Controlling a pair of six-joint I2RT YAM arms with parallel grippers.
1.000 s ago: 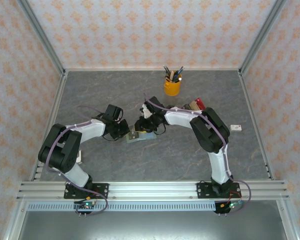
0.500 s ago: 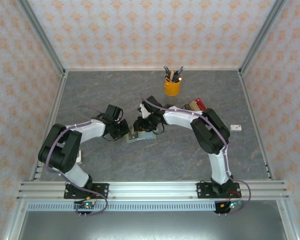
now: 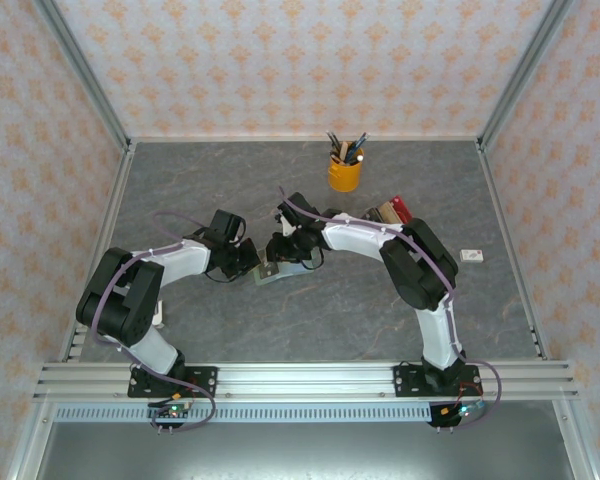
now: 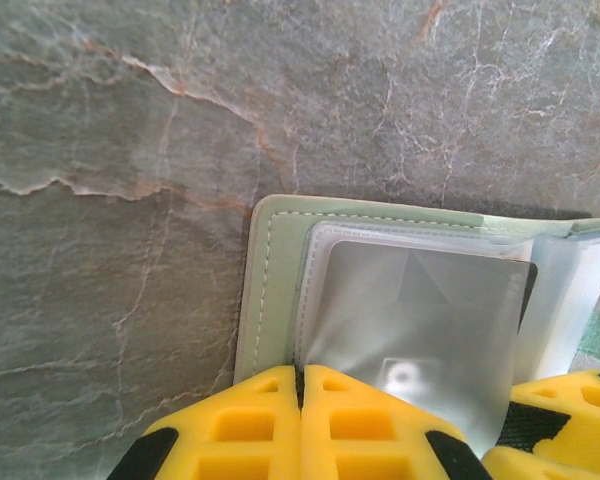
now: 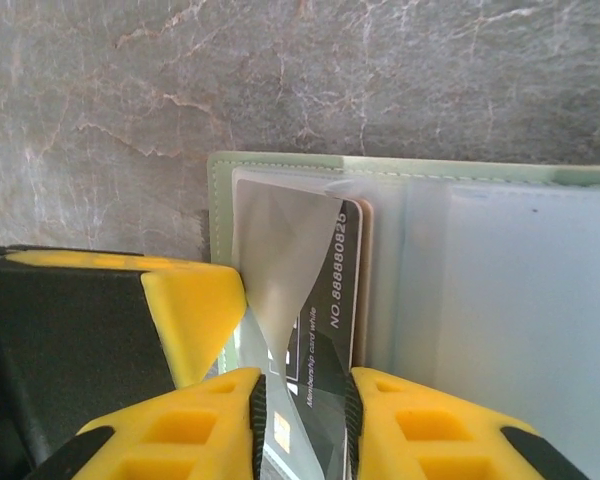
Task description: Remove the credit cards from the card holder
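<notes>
The sage-green card holder (image 3: 272, 274) lies open on the grey table between both arms. My left gripper (image 4: 300, 375) is shut, its tips pressing on the holder's (image 4: 270, 290) near edge beside a clear pocket. A dark credit card (image 5: 325, 270) printed "NO.888880825" sits in the clear pocket of the holder (image 5: 280, 160). My right gripper (image 5: 302, 400) stands over that card with its jaws a little apart, and the card's face shows in the gap. In the top view the left gripper (image 3: 252, 264) and the right gripper (image 3: 280, 252) meet over the holder.
A yellow cup of pens (image 3: 345, 175) stands at the back. A cluster of dark, tan and red blocks (image 3: 390, 211) sits behind the right arm. A small white item (image 3: 471, 256) lies at the right. The left gripper's yellow finger (image 5: 190, 310) sits close beside my right fingers.
The right gripper has edged slightly left and away over the holder. The left arm has stayed put, but the holder has turned slightly.
</notes>
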